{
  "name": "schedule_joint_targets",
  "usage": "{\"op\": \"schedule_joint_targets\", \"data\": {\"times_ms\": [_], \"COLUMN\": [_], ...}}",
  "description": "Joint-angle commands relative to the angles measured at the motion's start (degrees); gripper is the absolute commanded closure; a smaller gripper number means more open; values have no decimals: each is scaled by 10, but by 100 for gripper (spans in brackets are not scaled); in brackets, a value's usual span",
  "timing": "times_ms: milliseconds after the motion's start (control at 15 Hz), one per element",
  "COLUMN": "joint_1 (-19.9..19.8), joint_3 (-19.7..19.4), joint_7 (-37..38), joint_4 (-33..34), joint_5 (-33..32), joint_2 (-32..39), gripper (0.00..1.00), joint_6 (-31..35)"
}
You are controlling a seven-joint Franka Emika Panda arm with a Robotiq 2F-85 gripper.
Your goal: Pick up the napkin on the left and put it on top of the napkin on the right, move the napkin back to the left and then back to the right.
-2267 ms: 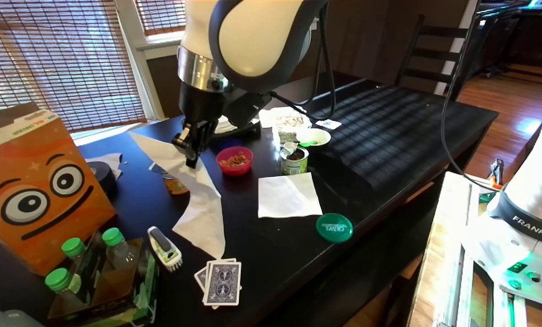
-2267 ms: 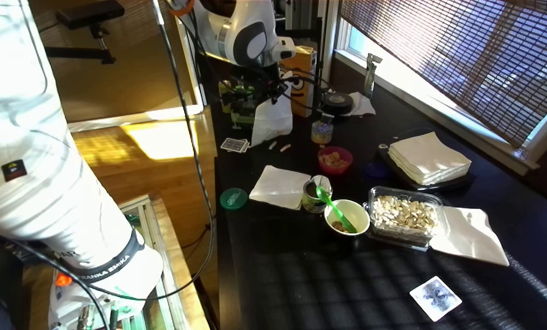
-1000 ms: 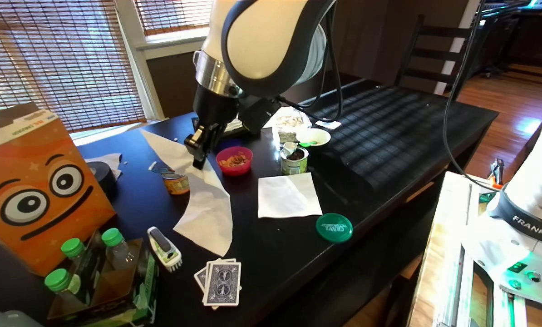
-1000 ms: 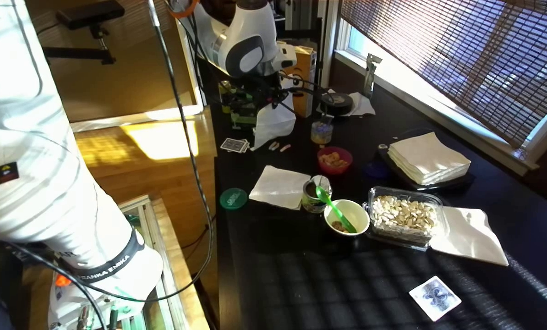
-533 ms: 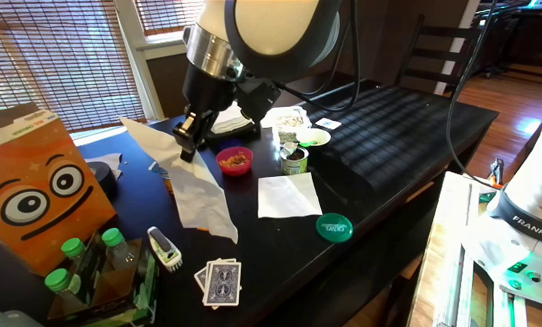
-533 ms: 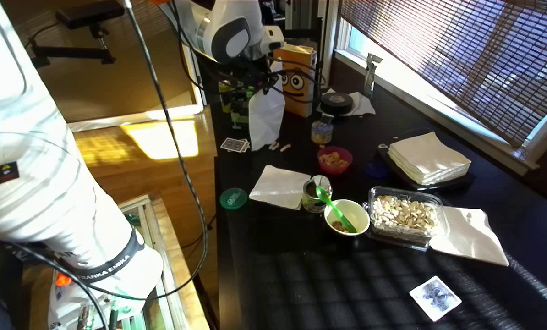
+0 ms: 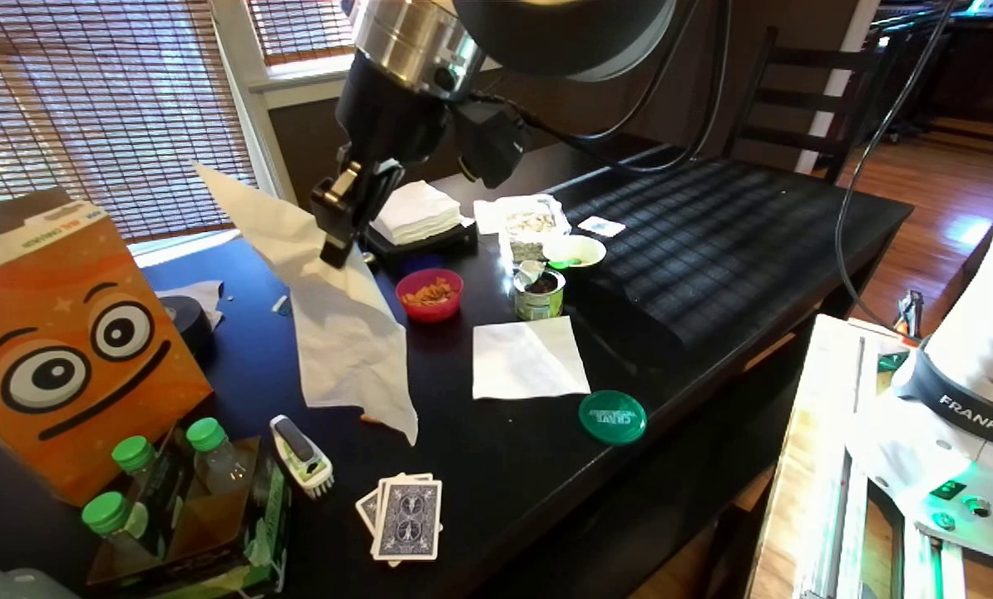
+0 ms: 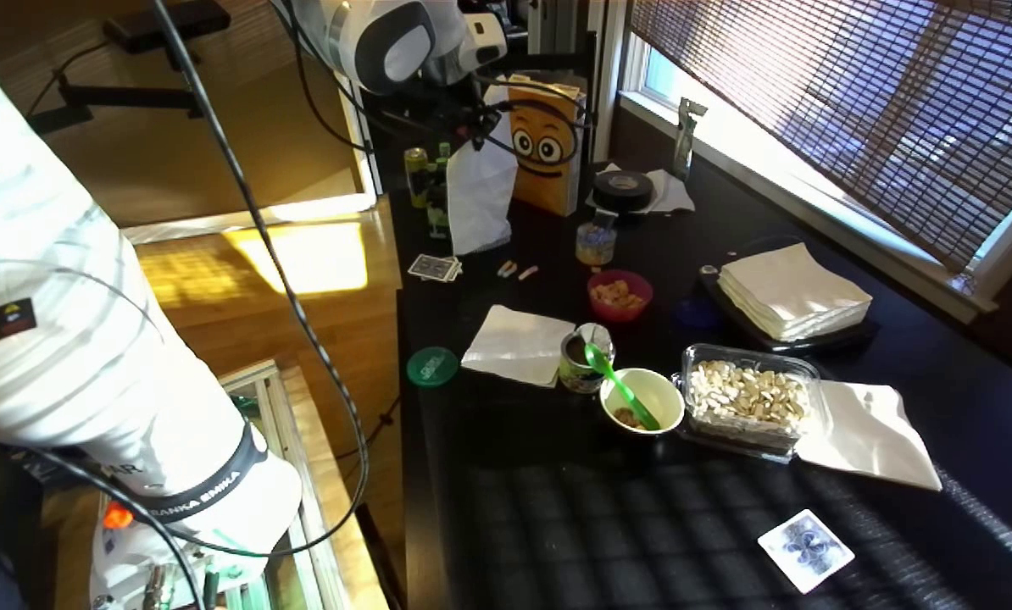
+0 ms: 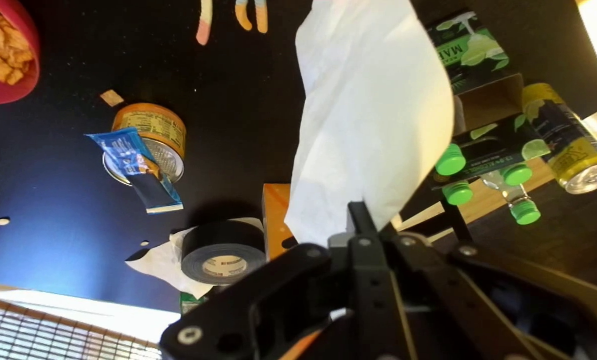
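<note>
Napkin (image 7: 351,345), white, one: suspended from the gripper (image 7: 335,249), whose black fingers (image 9: 361,217) are pinched together on its upper part; one corner stands up beside the fingertips, the longer portion drapes beneath them. Whether its lowest corner meets the black table (image 7: 480,466) cannot be told. Flat napkin (image 7: 526,362), white, one: spread on the table, below and right of the gripper in both exterior views, apart from the suspended piece. Green lid (image 7: 613,418), one: just beside the flat napkin, lower than the gripper in both exterior views. Open can (image 7: 538,304), one: at another edge of the flat napkin, lower than the gripper and to its right in both exterior views. Pink bowl (image 7: 430,313), one, orange pieces (image 7: 430,291) inside: likewise below and right of the gripper. Napkin stack (image 8: 794,288), one, on a black holder (image 8: 849,335): right of the gripper in both exterior views, well apart from it. Playing cards (image 7: 407,520), overlapping: lower than the gripper in both exterior views. Box (image 7: 81,349), orange, printed with a face: left of the gripper in an exterior view. Bottle carrier (image 7: 270,524), with green-capped bottles (image 7: 209,449): below and left of the gripper in an exterior view. Tape roll (image 9: 223,237), black, one: left of the fingertips in the wrist view. Small can (image 9: 153,122), one, blue wrapper (image 9: 122,150) lying across it: likewise left of the fingertips.
</note>
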Motion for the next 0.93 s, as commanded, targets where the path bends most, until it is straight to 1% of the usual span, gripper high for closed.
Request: {"op": "schedule_joint_targets", "data": {"times_ms": [0, 333, 467, 533, 600, 867], "joint_1": [1, -2, -12, 14, 13, -18], "joint_3": [-6, -29, -37, -75, -84, -110], "joint_7": [-7, -3, 7, 30, 34, 88], "joint_4": [-39, -95, -119, -129, -136, -163], "joint_5": [33, 57, 45, 16, 11, -60], "joint_2": [-49, -88, -98, -98, -99, -99], "gripper": [99, 99, 99, 99, 99, 99], "joint_6": [-15, -21, -8, 1, 5, 0]}}
